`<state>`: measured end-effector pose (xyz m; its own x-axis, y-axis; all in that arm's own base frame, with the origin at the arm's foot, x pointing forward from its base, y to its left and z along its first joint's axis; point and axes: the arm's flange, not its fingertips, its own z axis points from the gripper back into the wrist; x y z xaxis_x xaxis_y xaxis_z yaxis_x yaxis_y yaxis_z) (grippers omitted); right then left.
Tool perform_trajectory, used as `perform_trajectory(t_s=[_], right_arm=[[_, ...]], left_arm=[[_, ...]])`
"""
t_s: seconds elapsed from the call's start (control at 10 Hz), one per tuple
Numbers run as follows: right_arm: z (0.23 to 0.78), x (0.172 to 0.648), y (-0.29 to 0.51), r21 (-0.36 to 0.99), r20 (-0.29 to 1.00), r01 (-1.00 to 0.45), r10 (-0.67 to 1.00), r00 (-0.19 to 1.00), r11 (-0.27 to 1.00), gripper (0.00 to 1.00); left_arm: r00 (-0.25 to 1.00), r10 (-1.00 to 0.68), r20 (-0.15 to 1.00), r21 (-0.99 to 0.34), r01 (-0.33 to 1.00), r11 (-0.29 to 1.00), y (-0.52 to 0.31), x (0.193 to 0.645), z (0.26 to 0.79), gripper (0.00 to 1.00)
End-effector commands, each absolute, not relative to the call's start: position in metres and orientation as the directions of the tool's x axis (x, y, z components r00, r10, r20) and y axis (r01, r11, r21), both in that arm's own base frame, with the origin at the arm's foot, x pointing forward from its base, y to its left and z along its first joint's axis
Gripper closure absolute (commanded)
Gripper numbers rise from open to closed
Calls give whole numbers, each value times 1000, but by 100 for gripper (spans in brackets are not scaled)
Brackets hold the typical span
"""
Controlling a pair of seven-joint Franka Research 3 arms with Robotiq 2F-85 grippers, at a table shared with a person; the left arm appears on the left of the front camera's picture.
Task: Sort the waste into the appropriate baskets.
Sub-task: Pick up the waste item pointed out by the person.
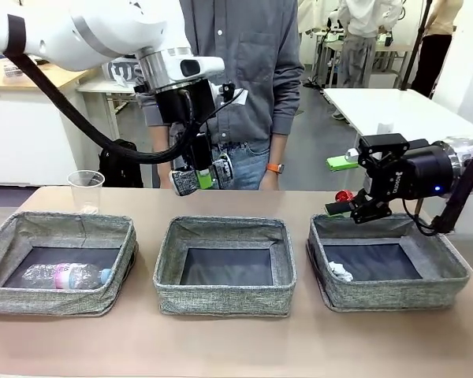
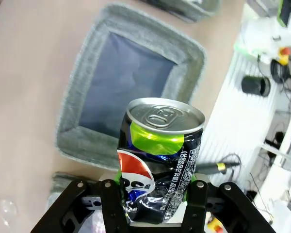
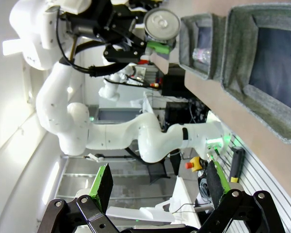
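Now the crushed dark patterned can (image 2: 160, 160) is carried by the left pincer (image 2: 155, 201), not yet dropped.

If let go here, the can is likely to strike the rim of the middle basket (image 1: 225, 227) or the table, since from the wrist it is seen lined up with a basket's edge, not its bare middle; a slip from the pads is also possible, the wall being crumpled. The left pincer is closed partway on the can's dented sides. The right pincer (image 1: 355, 206) is spread wide and empty over the far edge of the right basket (image 1: 394, 293), where the white paper wad (image 1: 340, 272) lies. The clear plastic bottle (image 1: 63, 276) is seen in the left basket (image 1: 47, 299), the clear plastic cup (image 1: 86, 189) behind it.
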<state>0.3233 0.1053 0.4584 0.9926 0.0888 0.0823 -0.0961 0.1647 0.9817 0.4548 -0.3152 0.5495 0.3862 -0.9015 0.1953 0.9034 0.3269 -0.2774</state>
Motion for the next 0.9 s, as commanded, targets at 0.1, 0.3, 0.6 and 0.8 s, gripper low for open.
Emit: perform_trajectory(t_s=[0.1,0.3,0.6,0.8], right_arm=[[463,324,107,987,71,-82,77,994,140,0],[463,324,107,987,71,-82,77,994,140,0],[463,324,107,987,71,-82,77,994,140,0],[463,324,107,987,71,-82,77,994,140,0]], left_arm=[[608,-773,182,-216,792,572,-329,438,555,59],[714,-689,128,-187,699,690,-344,421,572,59],[888,-461,1,-174,454,874,-359,406,605,59],[952,-299,-65,-162,285,945,-362,403,643,59]])
